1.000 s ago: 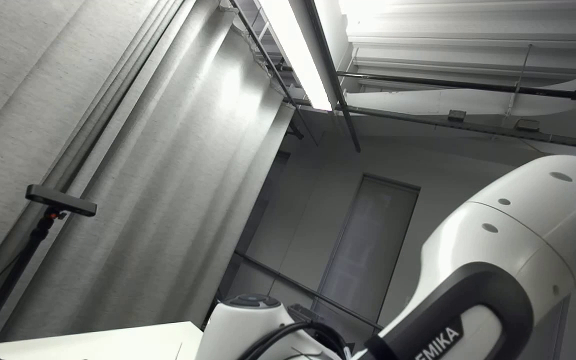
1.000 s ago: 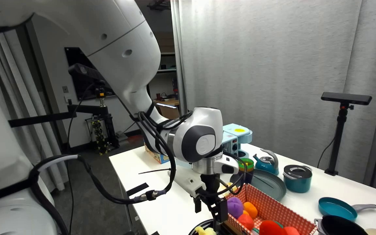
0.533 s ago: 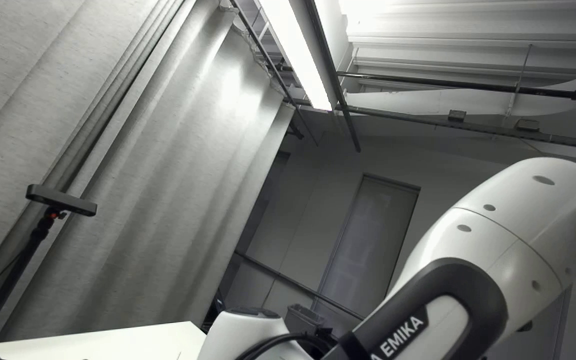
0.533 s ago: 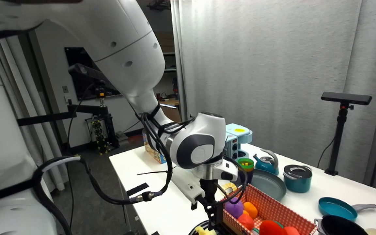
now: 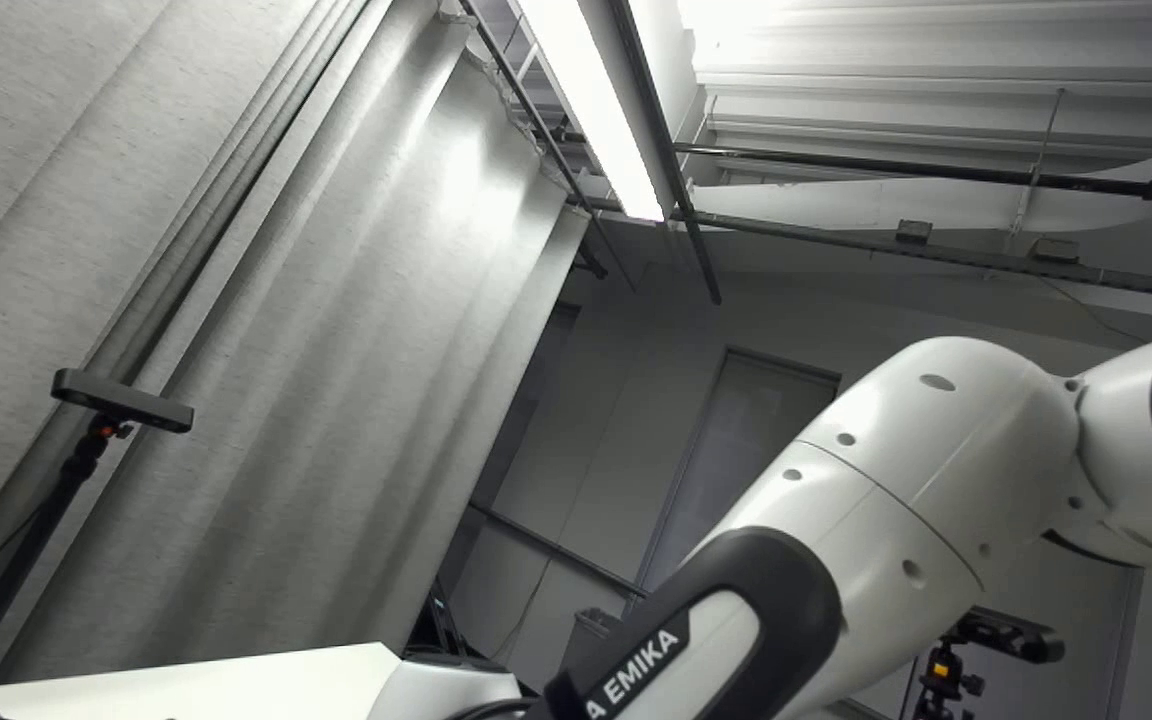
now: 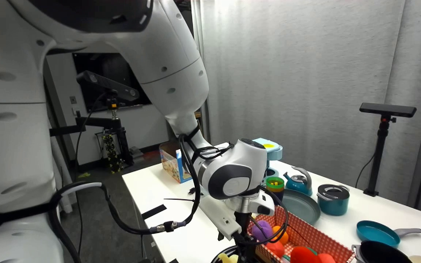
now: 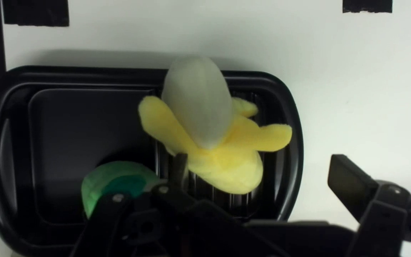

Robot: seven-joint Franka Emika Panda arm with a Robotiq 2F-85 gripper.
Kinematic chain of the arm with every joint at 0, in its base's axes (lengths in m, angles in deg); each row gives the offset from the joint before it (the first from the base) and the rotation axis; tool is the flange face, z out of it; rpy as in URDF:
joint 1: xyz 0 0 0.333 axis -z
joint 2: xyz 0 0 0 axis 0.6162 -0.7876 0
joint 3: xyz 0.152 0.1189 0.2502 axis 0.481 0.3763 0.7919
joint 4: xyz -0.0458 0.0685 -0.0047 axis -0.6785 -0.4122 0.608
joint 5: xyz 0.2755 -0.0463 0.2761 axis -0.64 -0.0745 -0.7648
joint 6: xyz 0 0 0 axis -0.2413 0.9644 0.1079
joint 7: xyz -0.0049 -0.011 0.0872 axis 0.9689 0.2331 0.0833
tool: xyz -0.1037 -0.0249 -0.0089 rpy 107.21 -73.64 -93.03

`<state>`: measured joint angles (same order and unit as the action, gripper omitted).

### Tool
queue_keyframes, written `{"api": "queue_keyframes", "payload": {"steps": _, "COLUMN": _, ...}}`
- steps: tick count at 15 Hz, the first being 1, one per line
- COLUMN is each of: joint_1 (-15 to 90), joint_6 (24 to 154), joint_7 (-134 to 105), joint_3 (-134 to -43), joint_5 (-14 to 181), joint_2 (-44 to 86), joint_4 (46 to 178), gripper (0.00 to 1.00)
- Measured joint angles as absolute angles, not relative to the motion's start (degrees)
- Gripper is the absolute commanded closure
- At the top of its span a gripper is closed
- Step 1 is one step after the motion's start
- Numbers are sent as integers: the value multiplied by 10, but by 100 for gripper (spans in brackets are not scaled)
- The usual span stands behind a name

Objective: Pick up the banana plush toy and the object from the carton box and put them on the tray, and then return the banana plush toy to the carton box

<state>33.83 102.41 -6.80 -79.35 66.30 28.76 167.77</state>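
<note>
- Step in hand, as judged: return of the banana plush toy (image 7: 212,125) to the red checked box (image 6: 311,233), presumed to be the carton; toy and green object (image 7: 120,180) both rest on the tray (image 7: 91,121).
- Next move calls for centring over the toy, closing on it and lifting.
- Gripper (image 7: 260,164): jaws spread wide, nothing held; in the wrist view the toy's yellow end shows between them, nearer one jaw; contact cannot be told.

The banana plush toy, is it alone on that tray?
No, a green object shares the black tray with the banana plush toy.
</note>
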Motion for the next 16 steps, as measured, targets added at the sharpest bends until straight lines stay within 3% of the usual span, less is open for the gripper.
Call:
{"api": "queue_keyframes", "payload": {"steps": 7, "joint_1": 352, "joint_6": 1024, "joint_7": -53, "joint_3": -794, "joint_5": 663, "joint_2": 223, "joint_4": 1640, "gripper": 0}}
{"api": "queue_keyframes", "payload": {"steps": 8, "joint_1": 354, "joint_6": 1024, "joint_7": -53, "joint_3": -794, "joint_5": 663, "joint_2": 216, "joint_4": 1638, "gripper": 5}}
{"api": "queue_keyframes", "payload": {"steps": 10, "joint_1": 358, "joint_6": 1023, "joint_7": -52, "joint_3": -794, "joint_5": 663, "joint_2": 205, "joint_4": 1636, "gripper": 29}}
{"api": "queue_keyframes", "payload": {"steps": 11, "joint_1": 359, "joint_6": 1023, "joint_7": -52, "joint_3": -794, "joint_5": 663, "joint_2": 200, "joint_4": 1635, "gripper": 31}}
{"api": "queue_keyframes", "payload": {"steps": 16, "joint_1": 362, "joint_6": 1023, "joint_7": -52, "joint_3": -794, "joint_5": 665, "joint_2": 188, "joint_4": 1633, "gripper": 69}}
